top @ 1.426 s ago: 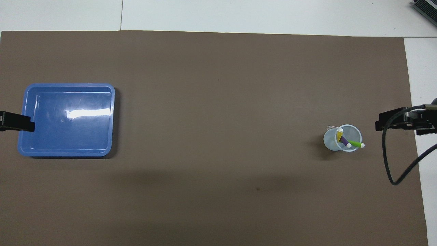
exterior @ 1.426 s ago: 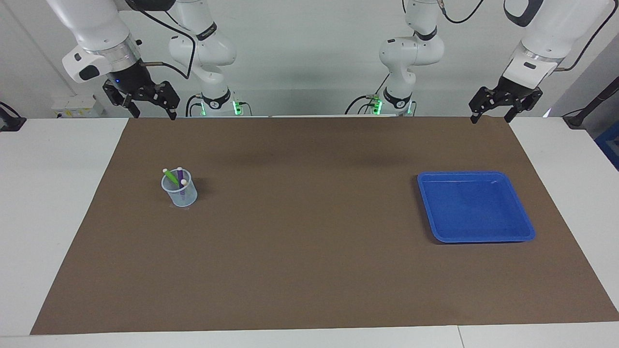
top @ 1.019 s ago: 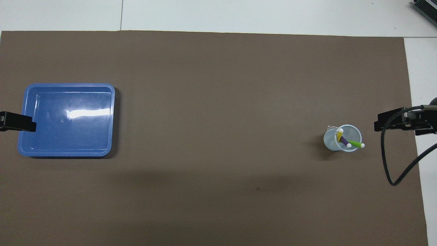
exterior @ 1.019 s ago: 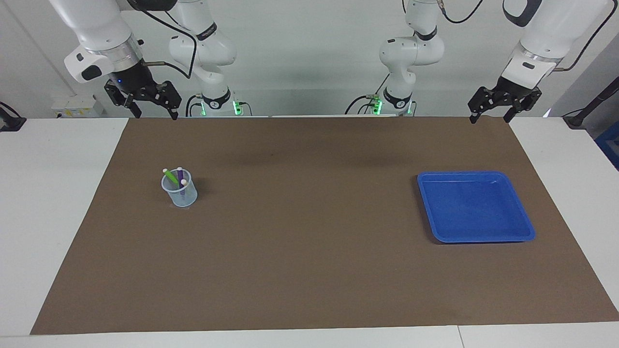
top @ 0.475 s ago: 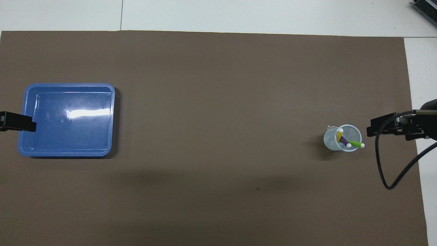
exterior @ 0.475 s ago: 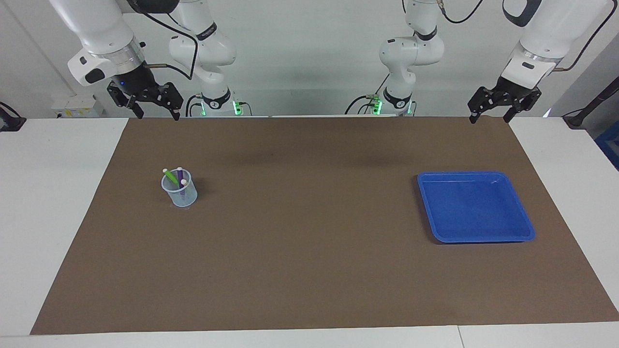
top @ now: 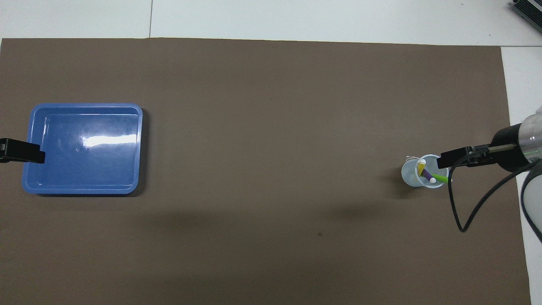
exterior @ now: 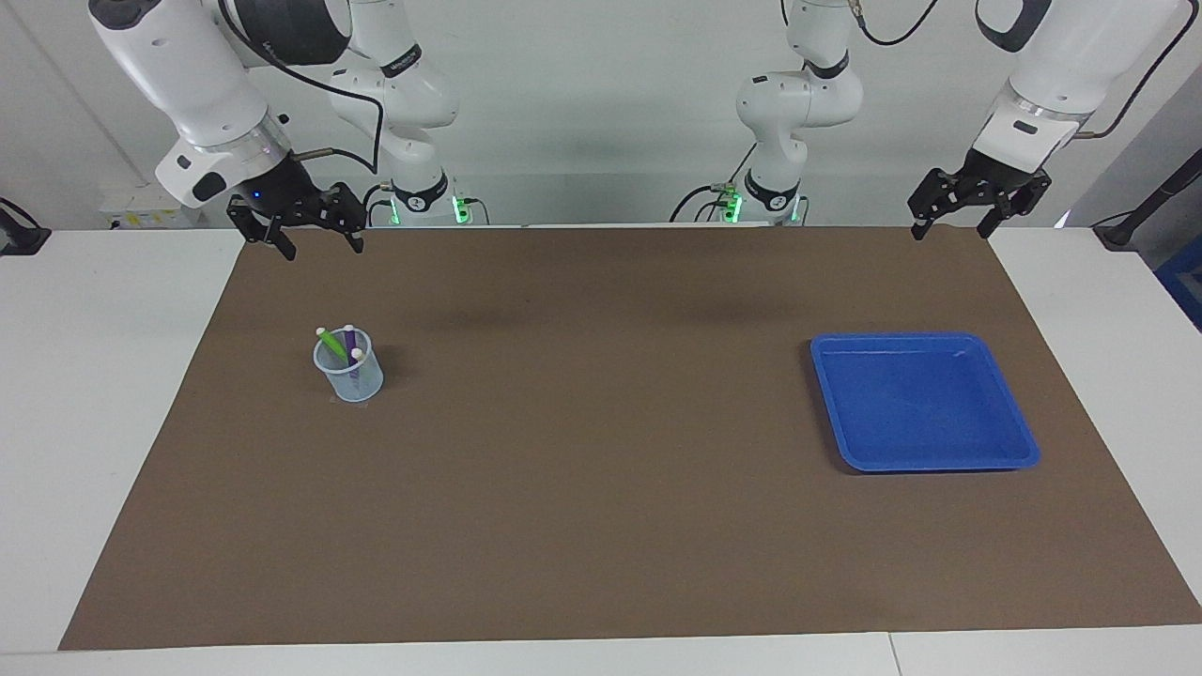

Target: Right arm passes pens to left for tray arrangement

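The first pickup is only starting: the right jaws [exterior: 315, 244] hang wide open and empty, short of the pens [exterior: 342, 348] in their cup [exterior: 349, 376], and must descend onto one, while the left jaws [exterior: 950, 225], open and empty, wait by the tray [exterior: 1019, 443].

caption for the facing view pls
Right gripper open above the mat near the pen cup; tray empty.

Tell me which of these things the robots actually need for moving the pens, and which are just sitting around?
Part of the job:
- pens, standing in the clear cup
- blue tray, nothing in it
- right gripper, open, raised near the cup
- left gripper, open, waiting near the tray

Just there:
- brown mat
- two slimmer arms with green lights
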Robot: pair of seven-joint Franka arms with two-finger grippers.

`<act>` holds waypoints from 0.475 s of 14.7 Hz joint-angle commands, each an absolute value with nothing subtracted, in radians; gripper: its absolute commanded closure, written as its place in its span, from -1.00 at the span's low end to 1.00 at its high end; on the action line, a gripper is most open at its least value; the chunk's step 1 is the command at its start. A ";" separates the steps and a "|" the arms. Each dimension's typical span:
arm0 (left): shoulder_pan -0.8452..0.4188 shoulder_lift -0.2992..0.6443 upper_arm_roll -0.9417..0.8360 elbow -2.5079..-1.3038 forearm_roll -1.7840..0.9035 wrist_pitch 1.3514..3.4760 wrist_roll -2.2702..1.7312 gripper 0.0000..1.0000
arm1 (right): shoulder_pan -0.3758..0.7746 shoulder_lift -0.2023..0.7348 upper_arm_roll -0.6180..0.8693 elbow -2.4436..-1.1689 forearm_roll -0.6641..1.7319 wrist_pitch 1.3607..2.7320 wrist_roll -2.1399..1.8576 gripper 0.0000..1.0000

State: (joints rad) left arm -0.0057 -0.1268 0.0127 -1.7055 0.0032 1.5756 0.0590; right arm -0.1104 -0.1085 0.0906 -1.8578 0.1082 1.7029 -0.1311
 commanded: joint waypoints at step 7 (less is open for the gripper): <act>0.003 -0.170 0.020 -1.758 -0.052 1.546 0.037 -1.00 | -0.109 -0.057 0.091 -2.036 0.117 1.910 -0.587 -0.94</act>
State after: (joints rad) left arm -0.0049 -0.1286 0.0164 -1.7115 -0.0085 1.5627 0.0549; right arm -0.1003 -0.0798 0.0915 -2.0154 0.1081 1.8763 -0.4799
